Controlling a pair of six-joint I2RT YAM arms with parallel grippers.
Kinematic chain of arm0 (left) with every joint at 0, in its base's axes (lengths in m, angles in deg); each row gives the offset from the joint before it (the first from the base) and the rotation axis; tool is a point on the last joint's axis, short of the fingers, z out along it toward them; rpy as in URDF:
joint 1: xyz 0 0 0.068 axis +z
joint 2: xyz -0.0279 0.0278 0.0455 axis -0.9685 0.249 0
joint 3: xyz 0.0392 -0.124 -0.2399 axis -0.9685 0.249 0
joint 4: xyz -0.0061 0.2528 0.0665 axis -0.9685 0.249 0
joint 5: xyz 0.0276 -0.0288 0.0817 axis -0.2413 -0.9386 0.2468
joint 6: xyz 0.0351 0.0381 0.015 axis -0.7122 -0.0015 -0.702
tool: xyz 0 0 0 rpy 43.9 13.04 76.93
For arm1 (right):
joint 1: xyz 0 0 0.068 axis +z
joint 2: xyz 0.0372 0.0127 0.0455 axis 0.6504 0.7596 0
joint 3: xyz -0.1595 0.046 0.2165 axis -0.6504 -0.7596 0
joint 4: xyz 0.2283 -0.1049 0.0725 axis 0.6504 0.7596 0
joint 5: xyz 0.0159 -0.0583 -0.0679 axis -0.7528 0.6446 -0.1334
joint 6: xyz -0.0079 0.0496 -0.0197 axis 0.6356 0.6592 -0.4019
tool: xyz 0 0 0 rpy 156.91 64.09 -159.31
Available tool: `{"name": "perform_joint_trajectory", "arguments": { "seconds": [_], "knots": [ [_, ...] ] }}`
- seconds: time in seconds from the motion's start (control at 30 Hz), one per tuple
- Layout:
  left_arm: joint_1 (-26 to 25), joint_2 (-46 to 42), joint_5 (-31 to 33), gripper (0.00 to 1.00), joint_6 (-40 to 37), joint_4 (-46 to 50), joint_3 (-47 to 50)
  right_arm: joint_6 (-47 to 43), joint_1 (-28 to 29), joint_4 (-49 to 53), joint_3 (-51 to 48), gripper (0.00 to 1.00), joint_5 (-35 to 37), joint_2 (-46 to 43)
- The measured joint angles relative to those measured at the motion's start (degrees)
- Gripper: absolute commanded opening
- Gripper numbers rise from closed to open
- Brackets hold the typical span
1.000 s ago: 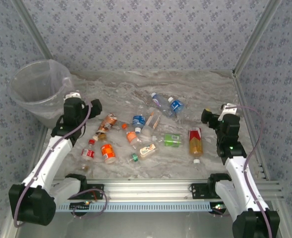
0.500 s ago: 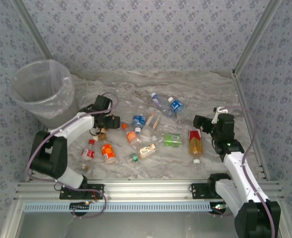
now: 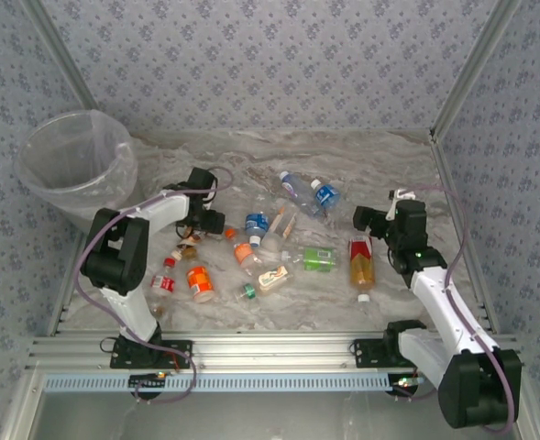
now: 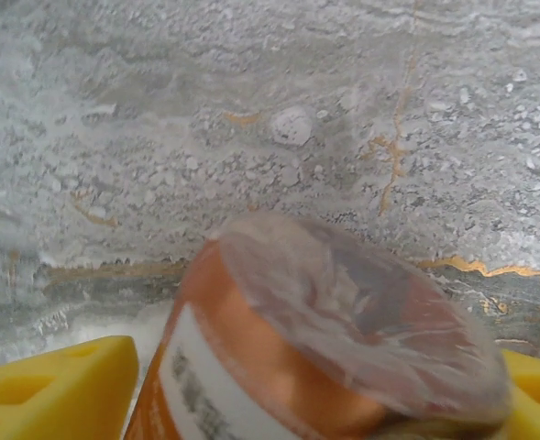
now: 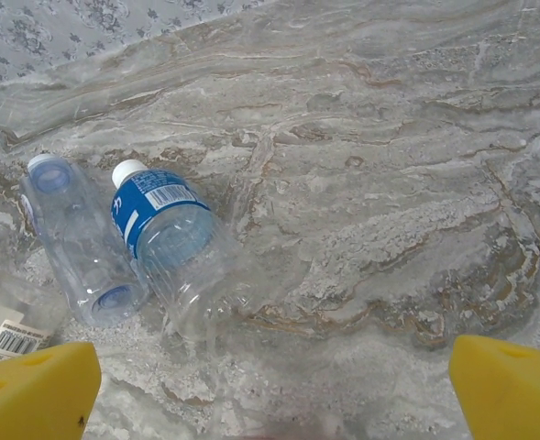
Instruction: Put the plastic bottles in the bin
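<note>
The bottles (image 3: 270,243) lie on their sides, scattered across the middle of the marble table (image 3: 389,160). The bin (image 3: 93,206) stands upright at the far left corner, apart from the scatter.

At the left edge of the scatter, the orange bottle (image 4: 343,348) lies with its clear base toward the left wrist camera. It sits between the yellow fingers (image 4: 59,390) of the left gripper (image 4: 297,380). The jaws stand part-way open, with one finger right beside each flank of the bottle. I cannot tell whether they press it or merely flank it. From above, the left gripper (image 3: 205,220) is low over the table at this bottle, with the bin off to its left.

The right gripper (image 5: 270,390) is released, its jaws spread wide and nothing in them. Only bare table lies between its fingers (image 5: 512,390). Ahead of it and to its left, a blue-label bottle (image 5: 169,243) with a white cap lies beside a clear bottle (image 5: 77,243). These two touch each other along their sides and are well apart from the fingers. From above, the right gripper (image 3: 363,220) sits just past the far end of a red-label bottle (image 3: 361,259) with amber contents.
</note>
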State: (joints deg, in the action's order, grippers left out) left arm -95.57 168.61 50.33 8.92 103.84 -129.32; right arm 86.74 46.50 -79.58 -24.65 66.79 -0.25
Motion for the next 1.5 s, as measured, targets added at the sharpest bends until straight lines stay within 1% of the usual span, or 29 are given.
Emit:
{"name": "perform_joint_trajectory", "arguments": {
  "seconds": [0.07,0.23,0.37,0.5,0.6,0.73,0.8,0.9,1.0,1.1,1.2,1.33,1.4,1.5],
  "knots": [
    [0.0,0.0,-0.1,0.67,-0.5,0.0,0.0,0.0,0.6,-0.2,0.6,1.00,0.5,1.2],
    [0.0,-0.3,-0.6,0.65,-1.0,-0.4,0.0,0.0,2.1,-1.6,2.2,1.00,1.7,4.0],
    [0.0,-3.2,-0.8,0.63,-1.1,-1.5,0.0,0.3,3.3,-3.7,3.6,1.00,3.2,5.4],
    [0.0,-8.9,-0.7,0.63,-0.8,-2.5,-0.5,1.4,4.1,-6.9,4.2,1.00,5.2,5.7],
    [0.0,-13.8,-0.7,0.63,0.2,-2.8,-2.6,2.9,4.3,-9.4,4.2,1.00,6.9,5.7],
    [0.3,-22.4,-0.5,0.65,2.1,-4.9,-5.8,4.9,4.7,-12.7,4.2,1.00,8.6,5.7],
    [0.4,-25.8,0.3,0.64,2.6,-6.6,-7.8,5.6,5.1,-14.1,4.2,1.00,9.0,5.7],
    [1.6,-30.6,2.8,0.64,3.3,-11.6,-10.9,5.8,5.9,-15.9,4.2,1.00,9.5,6.1],
    [4.7,-33.2,4.7,0.64,4.3,-16.8,-12.8,5.8,6.9,-16.9,4.3,1.00,10.1,7.0],
    [9.0,-33.0,7.1,0.62,5.0,-18.9,-16.0,5.8,7.6,-17.6,4.3,1.00,10.5,7.8],
    [12.7,-31.9,10.9,0.62,4.7,-21.5,-17.9,5.7,8.1,-17.8,4.4,1.00,10.7,8.2],
    [16.9,-30.3,17.0,0.62,3.4,-26.8,-17.1,5.7,8.6,-18.0,4.4,1.00,10.7,8.3],
    [20.1,-29.3,19.6,0.61,3.3,-29.9,-15.9,5.7,8.9,-18.0,4.4,1.00,10.7,8.3],
    [26.3,-26.7,20.9,0.59,5.4,-30.8,-15.6,5.7,9.0,-18.0,4.4,1.00,10.8,8.3]
  ]
}}
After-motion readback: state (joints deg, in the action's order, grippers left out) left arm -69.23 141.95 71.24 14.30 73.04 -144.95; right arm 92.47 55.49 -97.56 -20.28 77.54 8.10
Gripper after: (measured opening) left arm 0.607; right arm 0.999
